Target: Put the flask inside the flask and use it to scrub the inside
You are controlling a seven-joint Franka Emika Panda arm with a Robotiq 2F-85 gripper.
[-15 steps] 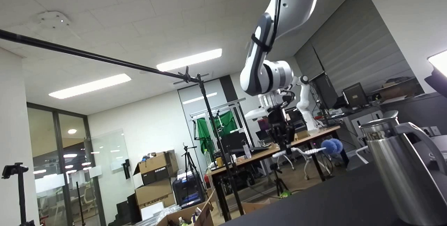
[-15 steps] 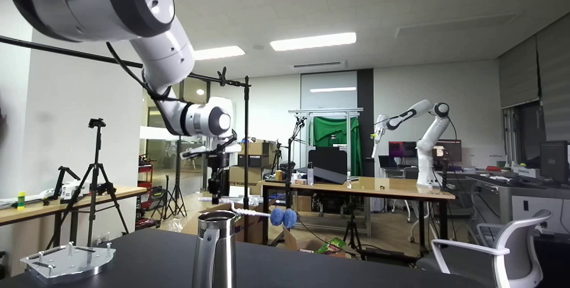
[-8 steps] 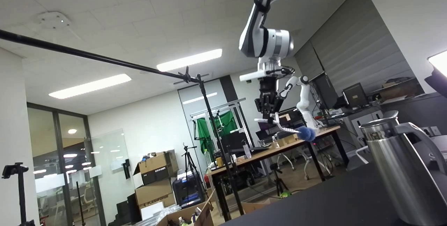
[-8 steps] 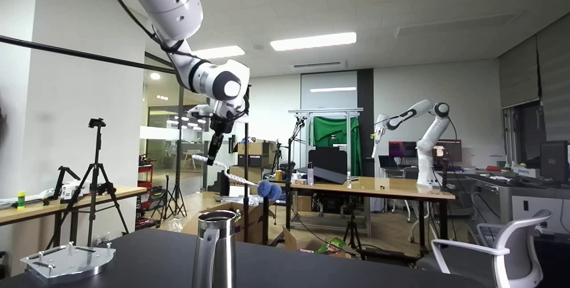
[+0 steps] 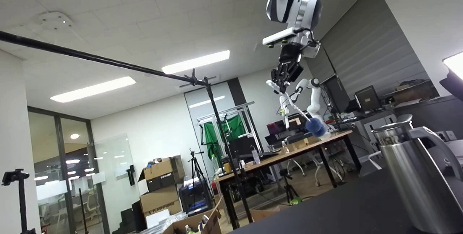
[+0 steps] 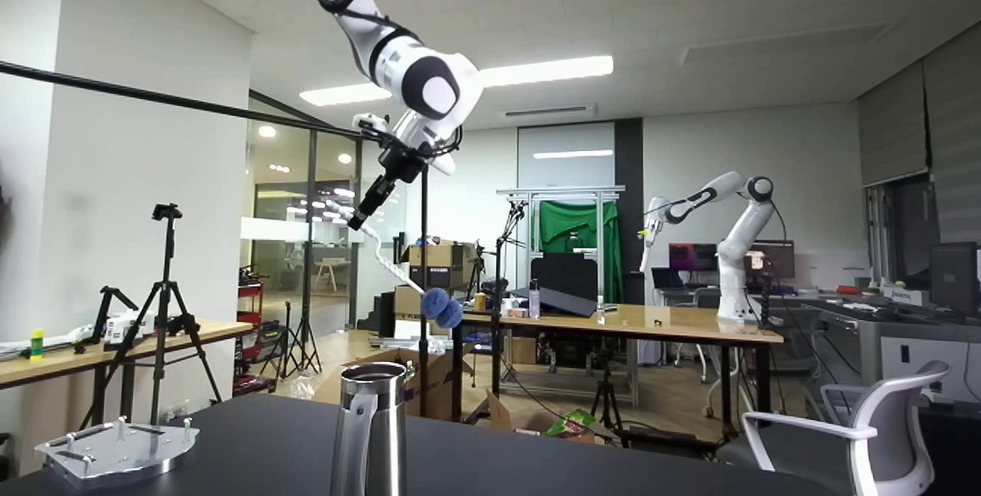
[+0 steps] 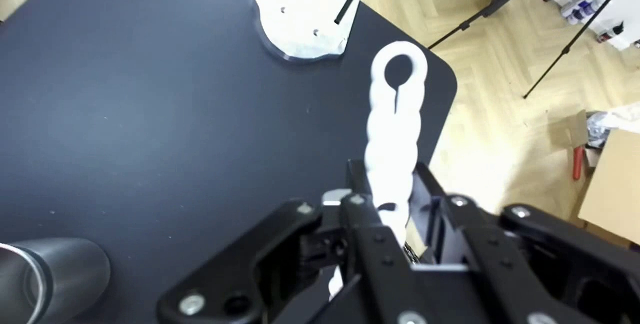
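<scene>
Standing upright on the dark table (image 6: 552,458), the steel flask (image 6: 394,435) is nearest in an exterior view, its mouth facing up and its handle (image 6: 359,423) on the near side. A plate with short pegs (image 6: 126,458) lies on the same table, well apart from the flask. Higher up, clear of the flask, hangs the gripper (image 6: 356,221); in the wrist view the flask shows in the lower left corner, partly cut off by the edge, apart from the fingers (image 7: 357,179). These stand nearly together on the pale twisted shaft of a brush (image 7: 392,148), clamping it between them. The brush slants down from the fingers, its blue round heads (image 6: 435,303) in mid-air, apart from the flask. Farther back, a white robot arm (image 6: 747,229) stands on a wooden table (image 6: 690,321), and behind that table hangs a green cloth (image 6: 559,224).
</scene>
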